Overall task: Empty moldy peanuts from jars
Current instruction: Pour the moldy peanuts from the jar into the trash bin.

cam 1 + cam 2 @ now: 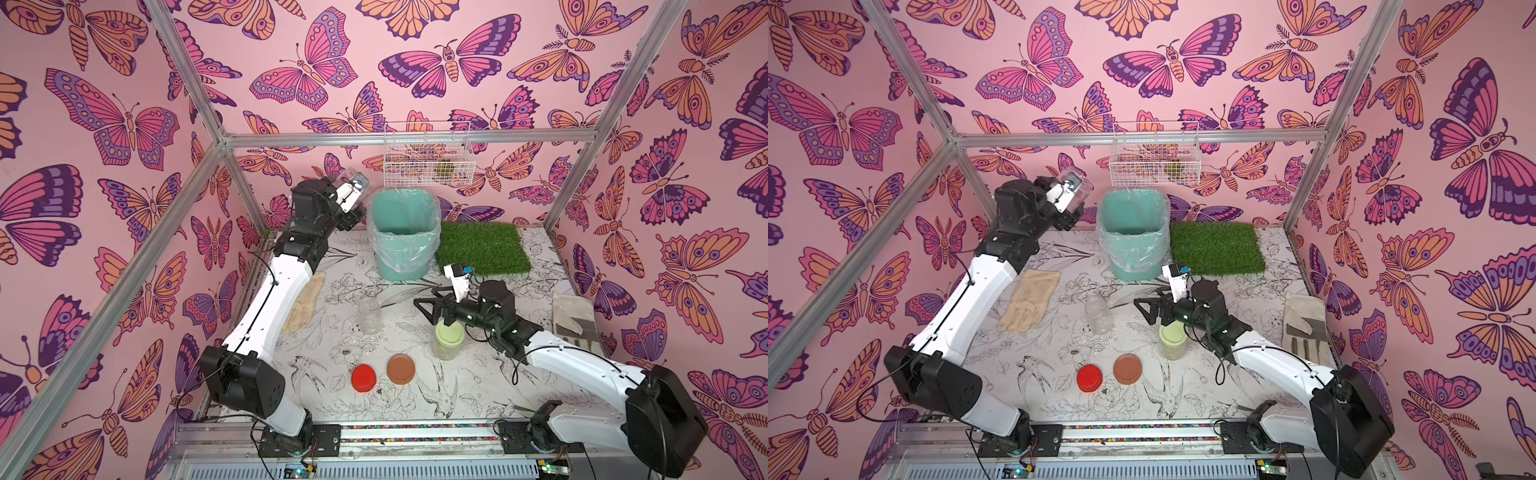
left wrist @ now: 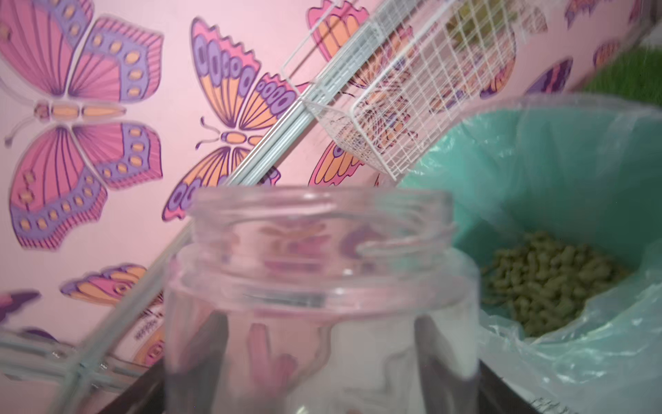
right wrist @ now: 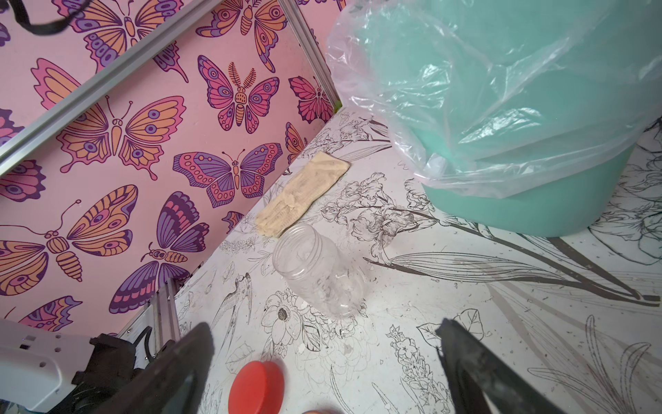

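Moldy peanuts lie at the bottom of the teal bin. Just beside its rim, the left gripper clamps an empty lidless jar. In front of the bin, the right gripper hangs wide open over the green-lidded jar, which has nuts inside.

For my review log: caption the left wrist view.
Empty lidless jar in the left gripper, beside the lined bin holding peanuts.
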Robot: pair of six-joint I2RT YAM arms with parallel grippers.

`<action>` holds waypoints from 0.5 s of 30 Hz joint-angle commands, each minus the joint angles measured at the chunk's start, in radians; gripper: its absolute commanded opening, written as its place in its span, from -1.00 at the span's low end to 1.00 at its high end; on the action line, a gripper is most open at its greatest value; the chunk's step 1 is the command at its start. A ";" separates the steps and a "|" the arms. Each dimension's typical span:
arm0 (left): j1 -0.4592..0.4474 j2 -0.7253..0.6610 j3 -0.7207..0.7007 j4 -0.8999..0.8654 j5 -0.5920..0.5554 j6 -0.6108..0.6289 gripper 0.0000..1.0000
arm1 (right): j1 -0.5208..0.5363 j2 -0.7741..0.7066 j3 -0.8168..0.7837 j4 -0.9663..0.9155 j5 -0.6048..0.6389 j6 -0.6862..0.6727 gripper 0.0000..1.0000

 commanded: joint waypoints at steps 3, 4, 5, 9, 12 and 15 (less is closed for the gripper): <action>-0.153 0.236 0.195 -0.085 -0.426 1.089 -1.00 | -0.005 -0.006 -0.021 0.022 0.012 -0.014 0.98; -0.163 0.265 0.215 -0.003 -0.405 1.209 -1.00 | -0.005 -0.008 -0.025 0.025 0.014 -0.016 0.98; -0.182 0.294 0.288 0.001 -0.346 1.208 -1.00 | -0.006 -0.010 -0.030 0.030 0.021 -0.014 0.98; -0.213 0.375 0.416 -0.006 -0.250 1.247 -1.00 | -0.006 -0.029 -0.040 0.025 0.036 -0.020 0.98; -0.210 0.378 0.400 -0.021 -0.257 1.248 -1.00 | -0.009 -0.052 -0.049 0.007 0.051 -0.040 0.98; -0.210 0.365 0.381 -0.012 -0.245 1.242 -1.00 | -0.011 -0.059 -0.059 0.008 0.059 -0.043 0.98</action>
